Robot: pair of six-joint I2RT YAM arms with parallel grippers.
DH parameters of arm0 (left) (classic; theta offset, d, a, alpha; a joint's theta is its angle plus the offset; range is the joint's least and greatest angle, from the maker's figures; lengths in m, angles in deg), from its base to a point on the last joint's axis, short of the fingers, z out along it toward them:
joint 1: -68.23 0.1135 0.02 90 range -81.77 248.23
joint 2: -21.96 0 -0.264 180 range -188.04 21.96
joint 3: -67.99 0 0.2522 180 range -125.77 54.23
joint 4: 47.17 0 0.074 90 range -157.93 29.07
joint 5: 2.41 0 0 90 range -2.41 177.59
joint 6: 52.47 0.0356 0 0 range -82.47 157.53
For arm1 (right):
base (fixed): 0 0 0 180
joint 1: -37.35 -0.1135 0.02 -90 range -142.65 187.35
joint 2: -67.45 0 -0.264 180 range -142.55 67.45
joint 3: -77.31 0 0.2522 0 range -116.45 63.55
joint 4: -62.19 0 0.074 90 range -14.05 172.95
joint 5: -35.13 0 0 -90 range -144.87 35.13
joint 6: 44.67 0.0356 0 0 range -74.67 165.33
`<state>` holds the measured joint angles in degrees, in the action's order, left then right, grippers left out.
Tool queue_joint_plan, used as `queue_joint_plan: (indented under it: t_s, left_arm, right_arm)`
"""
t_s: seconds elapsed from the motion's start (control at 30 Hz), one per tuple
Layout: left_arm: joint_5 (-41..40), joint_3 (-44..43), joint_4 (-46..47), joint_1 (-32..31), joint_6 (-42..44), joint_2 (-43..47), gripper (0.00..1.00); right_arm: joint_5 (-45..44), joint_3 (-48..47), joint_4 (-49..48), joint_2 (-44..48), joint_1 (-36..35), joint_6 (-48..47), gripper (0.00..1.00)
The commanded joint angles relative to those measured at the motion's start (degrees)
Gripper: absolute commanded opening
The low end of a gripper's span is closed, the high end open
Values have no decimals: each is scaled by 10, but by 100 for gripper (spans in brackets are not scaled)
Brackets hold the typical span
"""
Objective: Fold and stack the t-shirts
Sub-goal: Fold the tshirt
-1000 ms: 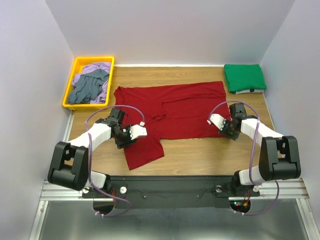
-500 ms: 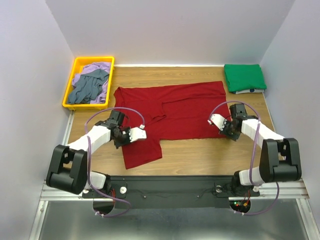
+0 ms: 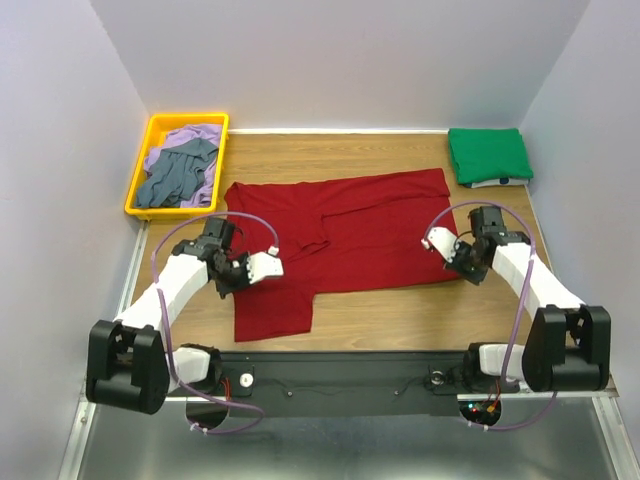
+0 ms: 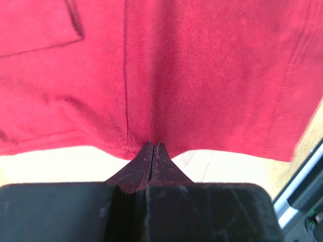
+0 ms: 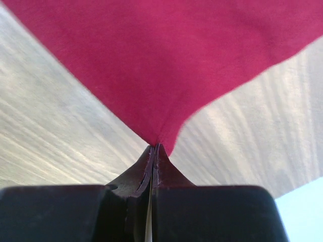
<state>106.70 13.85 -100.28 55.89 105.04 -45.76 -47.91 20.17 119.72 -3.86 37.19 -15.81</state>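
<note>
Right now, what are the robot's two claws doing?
Left gripper: closed, holding the dark red t-shirt by its edge.
Right gripper: closed, holding the same t-shirt's corner.

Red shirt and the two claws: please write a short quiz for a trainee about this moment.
1. True or false: the left claw and the right claw are both shut on the red shirt.
2. Where is the green shirt? A: spread over the red shirt. B: folded at the far right corner of the table. C: hanging from the right claw.
3. Fill in: the yellow tray holds a purple shirt and a ___.
Key: 1 true; 2 B; 3 grey-blue shirt.
</note>
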Motion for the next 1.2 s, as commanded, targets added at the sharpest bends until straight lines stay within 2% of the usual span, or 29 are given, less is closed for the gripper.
queue_joint_plan:
  t_s: [0.0,0.6,0.8,1.17]
  left_arm:
    - [23,-71,-44,40,25,-35,0]
    - [90,-337,-85,95,25,-229,0]
    - [94,-401,-73,100,4,-309,0]
    - [119,-476,-73,115,-5,-379,0]
  right_arm:
    - [17,-78,9,-37,20,-6,0]
    - [39,-323,10,-256,23,0,1]
    - [37,-393,9,-339,23,-3,1]
    - [37,-496,10,-420,23,8,1]
